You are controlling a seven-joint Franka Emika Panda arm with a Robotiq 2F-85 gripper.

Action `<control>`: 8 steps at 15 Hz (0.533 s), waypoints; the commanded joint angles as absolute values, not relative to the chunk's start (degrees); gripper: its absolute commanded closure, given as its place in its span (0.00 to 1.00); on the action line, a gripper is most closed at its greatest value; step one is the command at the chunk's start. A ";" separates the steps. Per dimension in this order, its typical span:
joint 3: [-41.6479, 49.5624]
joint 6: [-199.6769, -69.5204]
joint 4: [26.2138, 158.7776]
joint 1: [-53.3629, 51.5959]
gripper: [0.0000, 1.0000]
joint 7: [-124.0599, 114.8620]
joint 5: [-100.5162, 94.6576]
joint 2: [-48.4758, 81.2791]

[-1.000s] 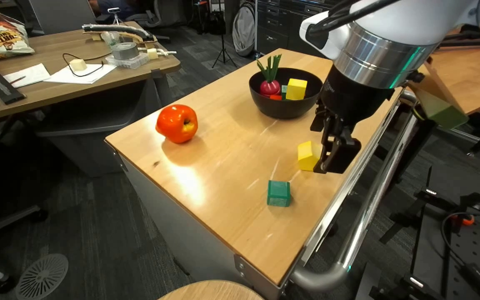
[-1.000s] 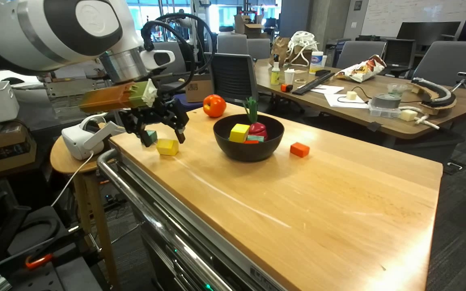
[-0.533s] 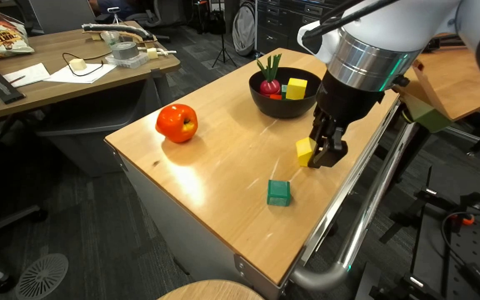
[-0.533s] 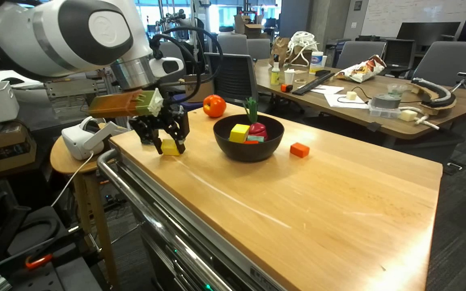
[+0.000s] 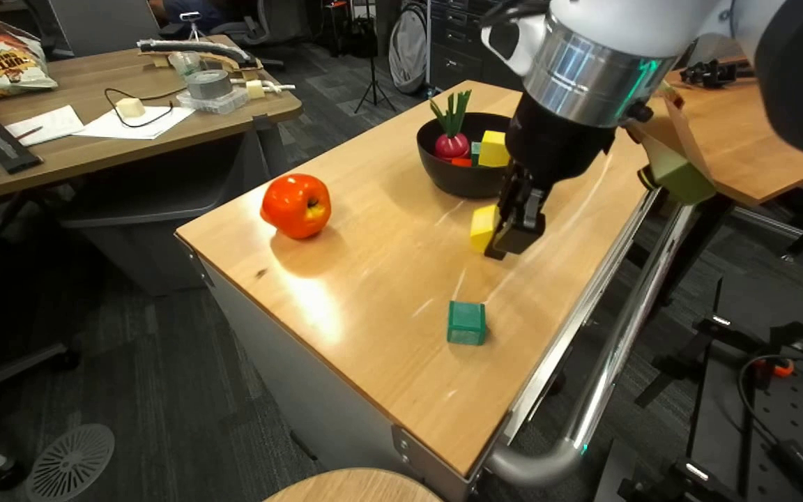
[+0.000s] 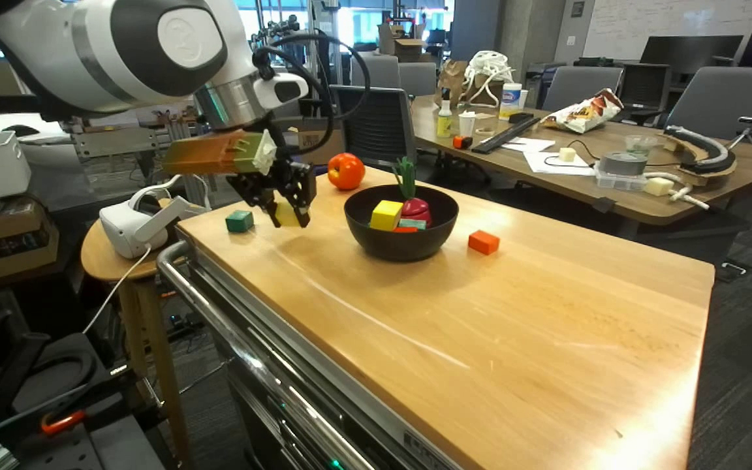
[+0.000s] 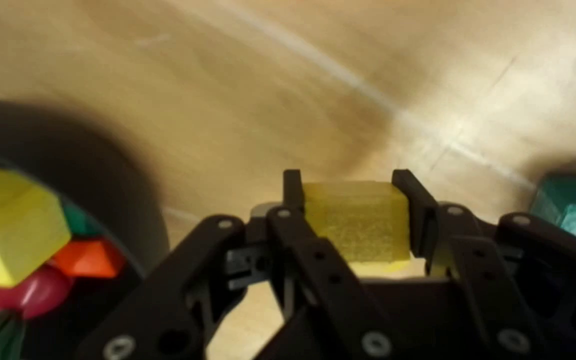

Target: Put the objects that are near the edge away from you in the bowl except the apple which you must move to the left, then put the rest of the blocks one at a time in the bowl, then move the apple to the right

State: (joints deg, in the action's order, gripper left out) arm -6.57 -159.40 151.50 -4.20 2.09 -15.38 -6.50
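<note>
Now the gripper point(image 7: 352, 192) clasps a yellow cube point(image 7: 358, 227) from both sides, closed only to its width, and holds it above the table point(image 6: 546, 313), near the bowl point(image 6: 402, 248). Inside the bowl are a yellow block point(image 6: 386, 214), a dark red toy point(image 6: 417, 213) with its green stalk point(image 6: 406, 177) upright, a green piece point(image 7: 79, 220) and a red-orange piece point(image 7: 89, 258), the last two partly hidden. A red-orange block point(image 6: 484, 241) lies just beside the bowl, a green cube point(image 5: 466, 323) rests near a table corner, and the apple point(image 5: 296, 206) sits near an edge, well apart from the bowl.
</note>
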 commanded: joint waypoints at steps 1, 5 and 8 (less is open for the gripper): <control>-6.68 -159.93 148.29 -1.13 0.75 1.18 -24.76 -11.48; -10.87 -163.91 140.15 10.80 0.79 -5.55 -43.57 -7.19; -10.62 -162.85 135.96 14.15 0.79 -17.54 -57.87 -1.49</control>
